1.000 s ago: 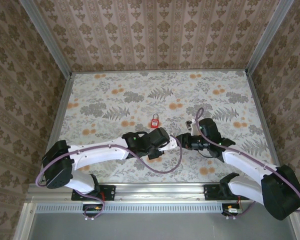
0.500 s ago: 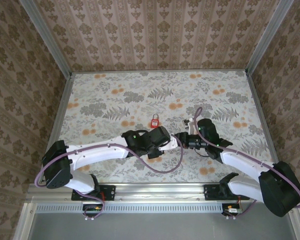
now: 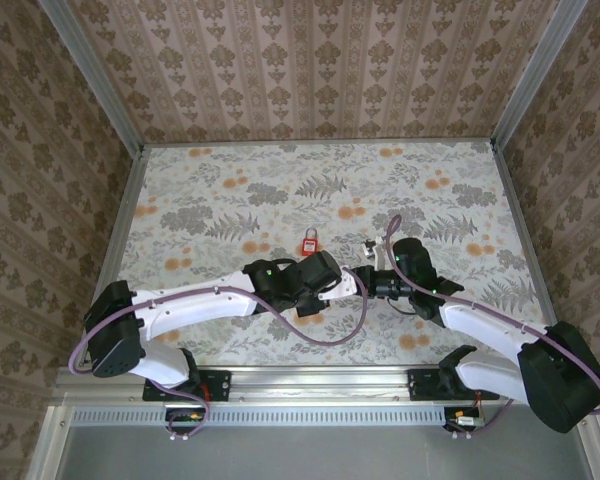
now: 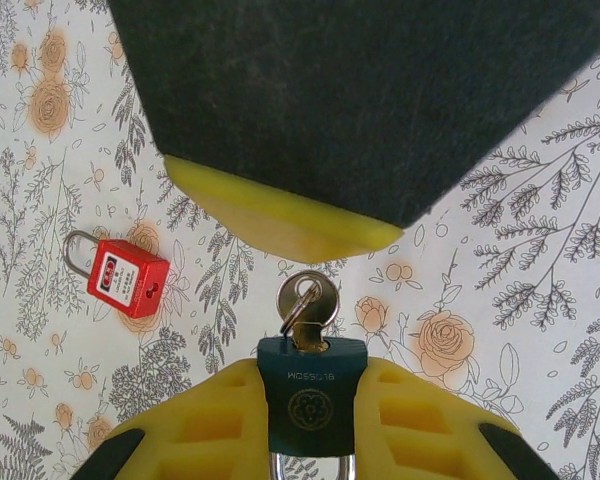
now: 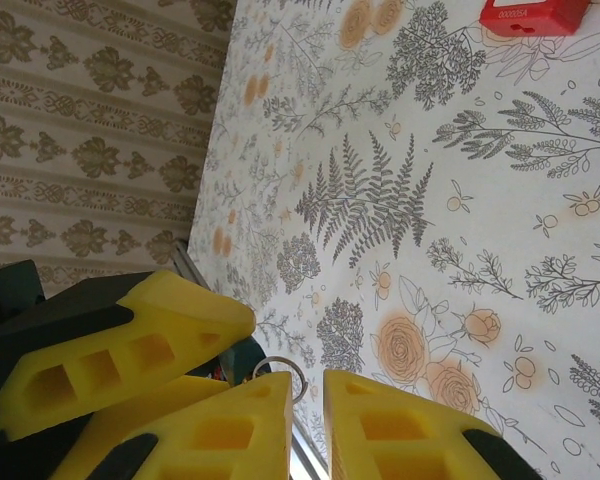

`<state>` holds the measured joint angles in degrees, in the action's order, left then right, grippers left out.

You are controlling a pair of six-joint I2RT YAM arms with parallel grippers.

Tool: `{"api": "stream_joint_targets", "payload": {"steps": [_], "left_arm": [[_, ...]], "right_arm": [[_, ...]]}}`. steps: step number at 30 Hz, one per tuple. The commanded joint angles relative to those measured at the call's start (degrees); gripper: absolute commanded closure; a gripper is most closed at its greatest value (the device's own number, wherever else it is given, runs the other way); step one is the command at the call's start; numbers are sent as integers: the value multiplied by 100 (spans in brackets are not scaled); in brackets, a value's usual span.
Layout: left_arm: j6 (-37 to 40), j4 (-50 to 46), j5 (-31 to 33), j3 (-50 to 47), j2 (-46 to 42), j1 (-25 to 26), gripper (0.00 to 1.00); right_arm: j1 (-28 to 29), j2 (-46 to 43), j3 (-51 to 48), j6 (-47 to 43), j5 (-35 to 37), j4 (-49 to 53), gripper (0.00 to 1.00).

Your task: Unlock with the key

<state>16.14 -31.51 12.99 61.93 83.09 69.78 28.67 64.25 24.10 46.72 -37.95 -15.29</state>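
My left gripper (image 4: pixel 312 398) is shut on a dark teal padlock (image 4: pixel 311 390), its metal shackle pointing back toward the wrist. The key (image 4: pixel 308 300), a small metal one with a split ring, sticks out of the padlock's far end. In the top view the left gripper (image 3: pixel 348 283) and right gripper (image 3: pixel 364 277) meet tip to tip at the table's middle. My right gripper (image 5: pixel 308 385) has a narrow gap between its fingers. The key's ring (image 5: pixel 286 373) lies just past the left fingertip, not clearly inside the gap. One right finger (image 4: pixel 280 215) hangs just above the key.
A small red padlock (image 3: pixel 308 241) with a thin shackle lies on the floral table cover, just beyond the two grippers. It also shows in the left wrist view (image 4: pixel 127 279) and the right wrist view (image 5: pixel 530 15). Patterned walls enclose the table on three sides.
The right gripper has slid left up to the left gripper's tip, and its jaws have narrowed. The left arm and the teal padlock have stayed put.
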Motion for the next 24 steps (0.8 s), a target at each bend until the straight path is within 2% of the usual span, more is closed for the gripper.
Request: {"api": "stream_joint_targets", "payload": {"steps": [1, 17, 24], "left_arm": [[16, -40, -71, 61, -155, 36, 82], [47, 151, -52, -6, -205, 18, 82], [82, 198, -57, 16, -217, 10, 82]], "right_arm": [[29, -5, 117, -25, -172, -175, 82], [200, 182, 101, 109, -319, -518, 87], [350, 255, 104, 93, -261, -616, 92]]}}
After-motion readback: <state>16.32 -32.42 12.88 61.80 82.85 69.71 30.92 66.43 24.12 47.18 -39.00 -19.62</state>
